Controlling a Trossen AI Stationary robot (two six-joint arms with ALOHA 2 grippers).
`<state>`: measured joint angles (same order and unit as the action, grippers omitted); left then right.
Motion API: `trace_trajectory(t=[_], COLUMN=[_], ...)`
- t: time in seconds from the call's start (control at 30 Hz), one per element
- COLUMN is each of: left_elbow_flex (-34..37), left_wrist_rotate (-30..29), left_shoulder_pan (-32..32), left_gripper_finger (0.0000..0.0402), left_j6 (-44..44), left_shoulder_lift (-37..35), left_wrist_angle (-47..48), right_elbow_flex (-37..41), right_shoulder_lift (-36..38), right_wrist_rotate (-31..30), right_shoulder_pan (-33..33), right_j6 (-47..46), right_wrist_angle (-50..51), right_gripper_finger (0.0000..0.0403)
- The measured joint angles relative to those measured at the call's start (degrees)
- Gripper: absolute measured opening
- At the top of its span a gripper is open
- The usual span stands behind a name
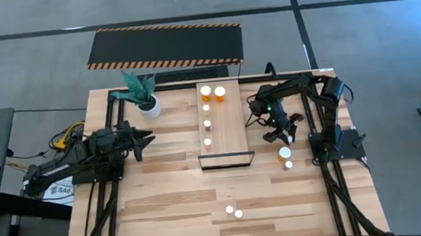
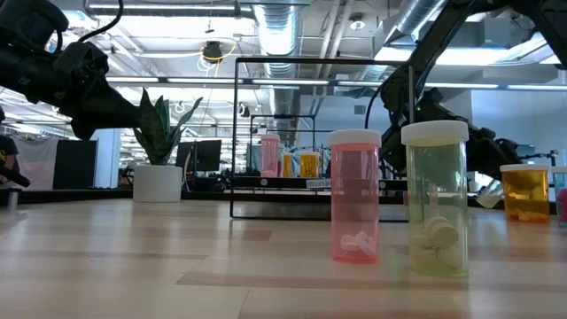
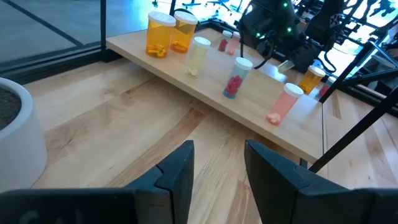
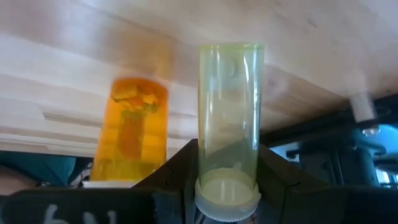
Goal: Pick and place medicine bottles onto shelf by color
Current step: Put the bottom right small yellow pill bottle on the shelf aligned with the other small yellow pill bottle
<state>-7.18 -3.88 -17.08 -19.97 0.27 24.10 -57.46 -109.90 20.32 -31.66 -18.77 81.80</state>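
The shelf point(image 1: 227, 135) lies mid-table and carries two orange medicine bottles point(image 1: 213, 93) and three smaller ones point(image 1: 206, 124) in a row. My right gripper point(image 1: 283, 134) hovers just right of the shelf, shut on a yellowish-green white-capped bottle point(image 4: 230, 106). An orange bottle point(image 1: 284, 154) and a small one point(image 1: 289, 164) stand on the table below it. Two more small bottles point(image 1: 234, 211) stand near the front edge. My left gripper point(image 1: 147, 139) waits open at the table's left with nothing between its fingers. My right gripper pinches the yellowish-green bottle between its two fingers at the cap end point(image 4: 227, 183), one finger point(image 4: 180, 168) on each side. The bottle's body juts out ahead of the fingers, along them, slanting down toward the table. Whether its far end point(image 4: 231, 53) touches the wood I cannot tell.
A white pot with a green plant point(image 1: 146, 101) stands at the far left of the table. A black mat with striped orange edges point(image 1: 166, 45) lies beyond the far edge. The shelf's dark frame point(image 1: 226, 160) closes its near end. Bare planks stretch between my left gripper and the shelf.
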Motion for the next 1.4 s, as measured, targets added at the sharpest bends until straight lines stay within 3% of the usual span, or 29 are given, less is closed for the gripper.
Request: trace_trajectory(t=[1.2,1.4], left_elbow_flex=[0.0,0.0], left_wrist_rotate=[0.02,0.0], left_shoulder_pan=[0.0,0.01], left_gripper_finger=[0.0128,0.0128], left_j6=[0.0,0.0], left_shoulder_lift=[0.0,-0.02], left_wrist_angle=[0.0,0.01], right_elbow_flex=[-0.59,0.68], right_shoulder_lift=[0.03,4.8], right_wrist_rotate=[-0.72,-0.54], right_shoulder_pan=[-4.1,-3.94], right_j6=[-0.81,-3.26], right_wrist_angle=[-6.34,-11.16], right_gripper_finger=[0.0176,0.0174])
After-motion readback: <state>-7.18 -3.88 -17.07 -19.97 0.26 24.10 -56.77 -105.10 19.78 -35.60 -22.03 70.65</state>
